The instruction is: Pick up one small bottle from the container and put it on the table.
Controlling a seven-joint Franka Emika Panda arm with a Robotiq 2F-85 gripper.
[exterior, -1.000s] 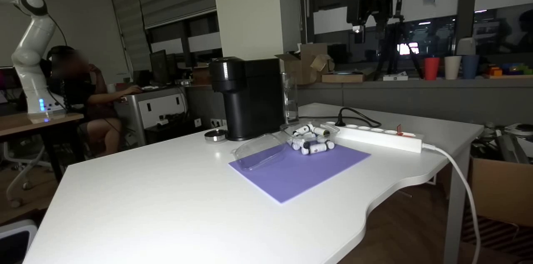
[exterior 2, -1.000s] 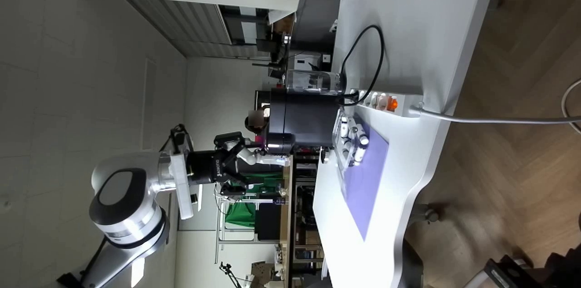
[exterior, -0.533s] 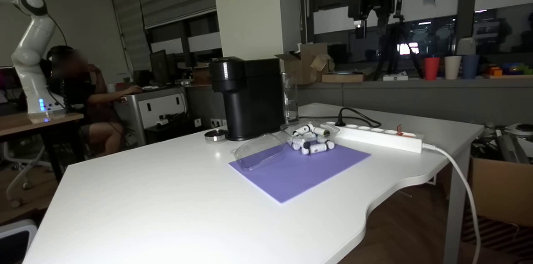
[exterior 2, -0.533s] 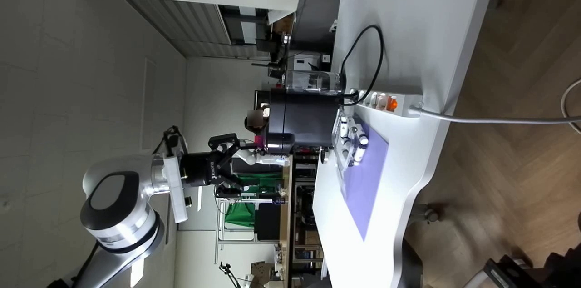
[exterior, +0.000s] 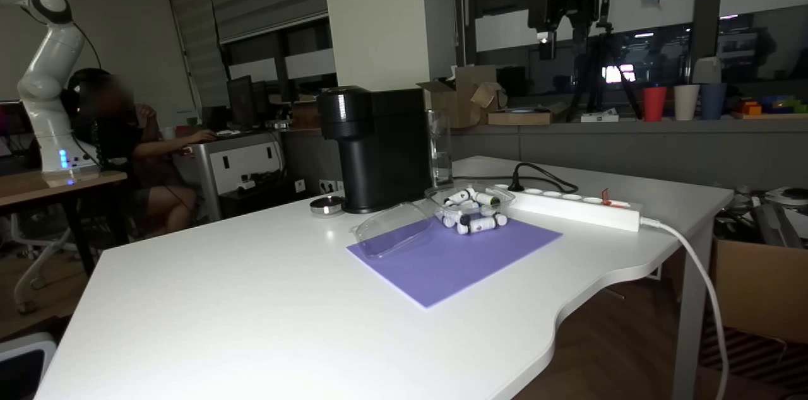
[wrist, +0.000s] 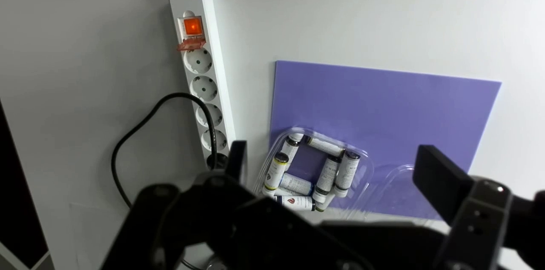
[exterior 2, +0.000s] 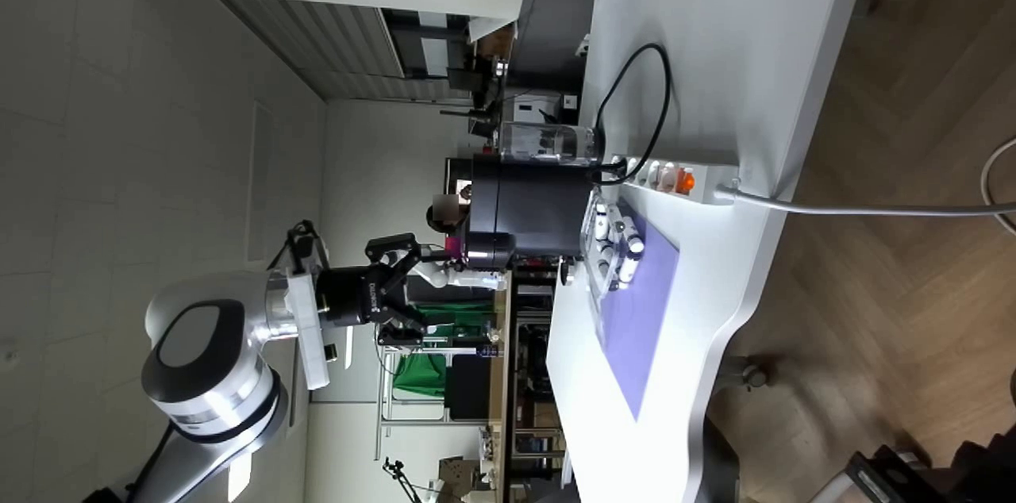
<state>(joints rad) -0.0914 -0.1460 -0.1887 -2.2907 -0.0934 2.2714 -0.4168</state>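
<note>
The container (wrist: 365, 176) is a clear plastic tray with its clear lid (exterior: 394, 233) hinged open. Several small white-labelled bottles (wrist: 347, 172) lie and lean inside it; they also show in both exterior views (exterior: 478, 224) (exterior 2: 633, 237). The container stands mostly on the purple mat, on the white table (exterior: 252, 299). My gripper (wrist: 334, 165) is open with its fingers wide apart and nothing between them. In both exterior views the gripper (exterior: 564, 47) (exterior 2: 435, 287) hangs high above the table, well clear of the bottles. In the wrist view the gripper's body hides part of the container's near side.
A purple mat (wrist: 374, 108) lies under the container. A white power strip (wrist: 208, 87) with a black cable stands beside it. A tall black appliance (exterior: 391, 147) stands behind the container, with a small round metal dish (exterior: 327, 205) by its base. The table edge curves inward.
The arm and gripper have risen slightly over the last second, then nearly stopped. The gripper stays open. The bottles and container have not moved. A person in the background has shifted slightly.
</note>
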